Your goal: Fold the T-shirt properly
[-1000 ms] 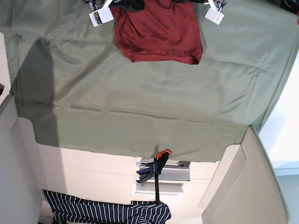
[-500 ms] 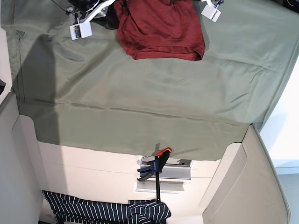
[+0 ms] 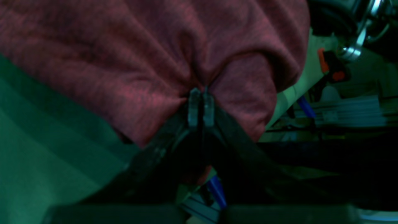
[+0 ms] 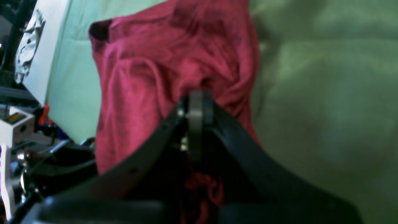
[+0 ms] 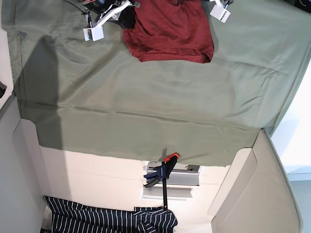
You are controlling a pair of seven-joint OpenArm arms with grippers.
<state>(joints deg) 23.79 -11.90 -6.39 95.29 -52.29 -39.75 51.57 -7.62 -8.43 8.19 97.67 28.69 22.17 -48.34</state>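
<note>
Red fabric fills the top middle of the overhead view, where a dark red short-sleeved T-shirt (image 5: 170,31) lies bunched at the far edge of a table draped in a wrinkled olive-green cloth (image 5: 146,97). On that view's left, the right arm's black two-fingered gripper (image 4: 196,102) has its jaws pressed fully together. Shirt fabric is gathered around the tips and more red cloth hangs beneath them, so it appears to be pinching one side of the shirt. In the middle, the shirt is lumpy and doubled over rather than flat. On the view's right, the left arm's black gripper (image 3: 200,102) is likewise closed tight, and the fabric puckers into creases that radiate from its tips. Judging from this, the step in hand is a two-armed lift or drag of the shirt, either to spread it out or to carry one edge over in a fold, and the fold itself looks unfinished. The next move calls for both arms to travel together at an even pace, with the cloth taut between them, and to let go only once the layer lies flat.
</note>
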